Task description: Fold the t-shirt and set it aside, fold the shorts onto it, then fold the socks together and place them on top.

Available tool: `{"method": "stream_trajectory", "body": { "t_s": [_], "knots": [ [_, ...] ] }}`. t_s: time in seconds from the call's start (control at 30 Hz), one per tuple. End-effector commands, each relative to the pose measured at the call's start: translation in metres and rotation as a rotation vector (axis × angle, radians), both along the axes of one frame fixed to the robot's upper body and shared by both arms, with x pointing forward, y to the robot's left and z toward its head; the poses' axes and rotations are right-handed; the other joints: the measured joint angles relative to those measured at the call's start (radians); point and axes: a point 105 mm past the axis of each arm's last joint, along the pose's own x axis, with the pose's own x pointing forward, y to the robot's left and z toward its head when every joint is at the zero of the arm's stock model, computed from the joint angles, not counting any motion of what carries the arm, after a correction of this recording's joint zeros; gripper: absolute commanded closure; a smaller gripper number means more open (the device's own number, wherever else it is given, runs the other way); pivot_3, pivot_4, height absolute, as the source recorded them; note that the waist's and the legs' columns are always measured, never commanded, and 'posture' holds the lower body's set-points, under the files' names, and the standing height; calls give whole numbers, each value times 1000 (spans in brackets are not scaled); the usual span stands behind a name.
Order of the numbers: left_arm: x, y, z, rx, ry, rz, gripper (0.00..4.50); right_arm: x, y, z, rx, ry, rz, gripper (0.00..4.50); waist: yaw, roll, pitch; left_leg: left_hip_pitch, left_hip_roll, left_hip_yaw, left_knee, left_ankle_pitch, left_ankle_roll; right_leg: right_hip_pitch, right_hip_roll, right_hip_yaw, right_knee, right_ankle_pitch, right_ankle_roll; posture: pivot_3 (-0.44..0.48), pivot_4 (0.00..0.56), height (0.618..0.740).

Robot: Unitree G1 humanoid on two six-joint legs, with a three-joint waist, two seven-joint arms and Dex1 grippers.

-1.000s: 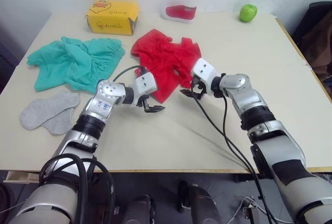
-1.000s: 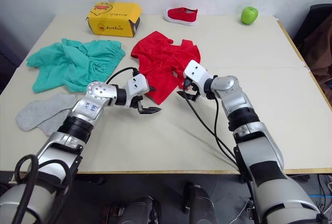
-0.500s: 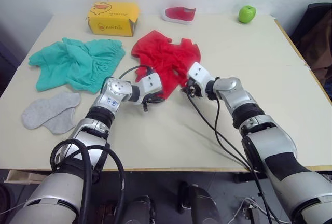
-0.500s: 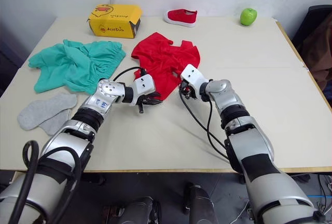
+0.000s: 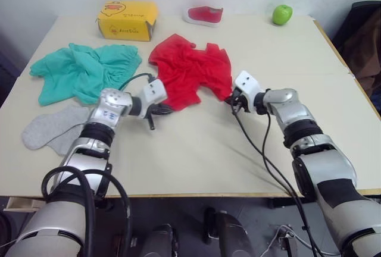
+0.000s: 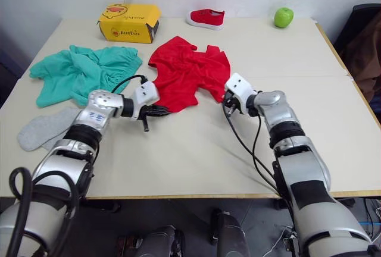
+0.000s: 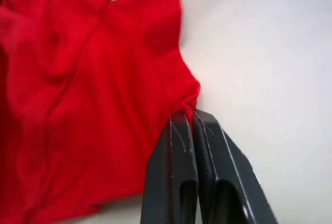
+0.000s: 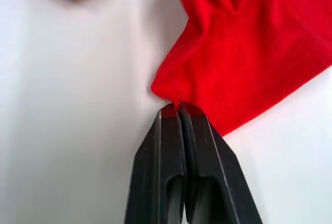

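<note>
The red t-shirt (image 5: 190, 72) lies crumpled on the beige table (image 5: 196, 150), a little beyond its middle. My left gripper (image 5: 162, 109) is shut on the shirt's near left edge, the cloth (image 7: 104, 94) pinched at the fingertips. At the near right edge my right gripper (image 5: 231, 99) is shut on a corner of the red cloth (image 8: 244, 58). The teal shorts (image 5: 83, 71) lie bunched to the left of the shirt. Two grey socks (image 5: 50, 131) lie flat, partly overlapping, near the left front of the table.
A yellow box (image 5: 122, 21) stands at the back left, a red-and-white shoe (image 5: 204, 15) at the back middle and a green apple (image 5: 282, 14) at the back right. Black cables trail from both wrists over the table. A dark chair (image 5: 364, 34) stands past the right edge.
Both grippers went from open to shut on the t-shirt's near edge. They have since drawn apart, left to the left and right to the right, spreading that edge.
</note>
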Motion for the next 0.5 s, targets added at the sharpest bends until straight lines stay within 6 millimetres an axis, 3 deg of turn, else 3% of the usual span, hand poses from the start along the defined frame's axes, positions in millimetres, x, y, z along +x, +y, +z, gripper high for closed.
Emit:
{"method": "stream_trajectory", "body": {
  "t_s": [0.03,0.13,0.27,0.5],
  "knots": [
    [-24,16,18,-45,14,-81,4500,-21,-8,17,15,-20,110,4479,0,0,0,-1,0,0,0,0,0,-1,0,0,0,0,0,0,150,740],
    [-66,45,14,-21,90,-136,4500,-53,-34,16,-27,8,177,4479,1,0,0,-6,0,0,1,0,0,-7,0,0,1,0,0,0,150,740],
    [-112,62,9,-8,211,-169,4500,-82,-57,10,-90,38,207,4479,3,1,0,-7,0,-1,2,-1,-1,-7,1,1,0,0,0,0,150,740],
    [-152,77,2,31,312,-144,4500,-130,-82,7,-127,144,271,4479,11,2,1,3,1,-2,3,-2,-2,3,1,1,-1,0,-1,0,150,740]
  ]
}}
